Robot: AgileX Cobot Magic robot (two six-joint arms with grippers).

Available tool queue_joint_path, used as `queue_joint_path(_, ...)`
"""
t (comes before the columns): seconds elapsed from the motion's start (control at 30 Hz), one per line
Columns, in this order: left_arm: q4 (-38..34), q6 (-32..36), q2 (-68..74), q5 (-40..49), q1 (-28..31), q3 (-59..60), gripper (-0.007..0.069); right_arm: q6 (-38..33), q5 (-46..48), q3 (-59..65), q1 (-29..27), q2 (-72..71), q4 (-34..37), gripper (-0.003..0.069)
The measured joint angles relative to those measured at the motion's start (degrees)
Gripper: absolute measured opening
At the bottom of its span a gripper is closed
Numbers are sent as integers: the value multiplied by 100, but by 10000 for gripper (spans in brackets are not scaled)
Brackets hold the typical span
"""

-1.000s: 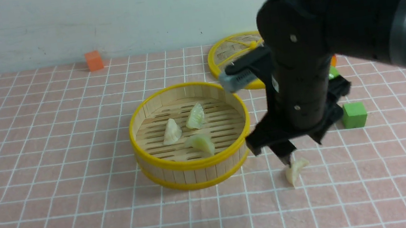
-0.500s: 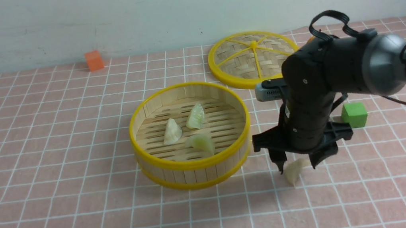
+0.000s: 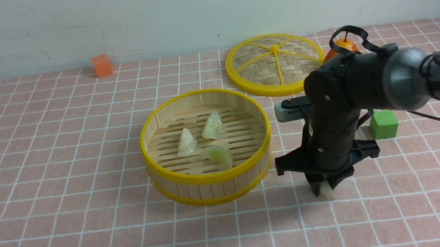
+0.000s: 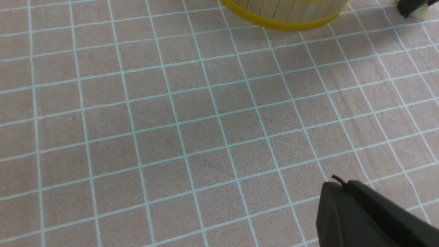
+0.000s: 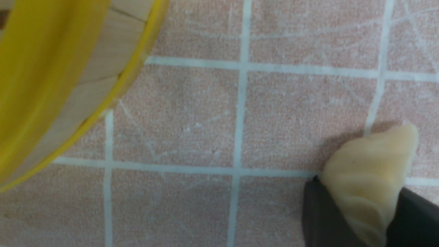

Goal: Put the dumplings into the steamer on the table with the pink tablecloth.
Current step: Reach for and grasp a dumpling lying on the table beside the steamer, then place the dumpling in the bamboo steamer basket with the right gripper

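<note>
Dumpling [image 5: 370, 178] in right end effector [image 3: 322, 189], bare tablecloth [image 3: 295, 219] toward steamer [image 3: 212, 185] wall

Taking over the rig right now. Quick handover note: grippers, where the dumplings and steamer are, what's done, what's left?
Right gripper: down at the pink tablecloth just right of the steamer, fingers pressed against both sides of the fourth dumpling; not yet lifted.
Left gripper: shut, empty, over bare cloth on the near side of the steamer.
Done: three dumplings lie on the steamer floor.
Left: lift the fourth dumpling, carry it over the rim and release it inside.
The lid lies flat behind the steamer, out of the way.
</note>
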Motion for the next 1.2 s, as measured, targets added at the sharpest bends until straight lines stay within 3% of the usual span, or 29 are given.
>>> queue_joint_path(0.17,36,2,0,12,0,0,-10,-723,382,-425,62,-124,-7,188)
queue_joint_path(0.27,54,2,0,5,0,0,-10,-1117,437,-1372,285,-230,-7,188)
queue_joint_path(0.5,68,7,0,-17,0,0,-8,-1166,-5,-2714,437,287,120,188)
queue_joint_path(0.93,224,142,0,2,0,12,-3,-1166,-34,-3540,437,1767,197,199)
queue_joint_path(1.2,447,-456,-6,7,0,203,1,-1206,534,-4142,437,1790,-126,482)
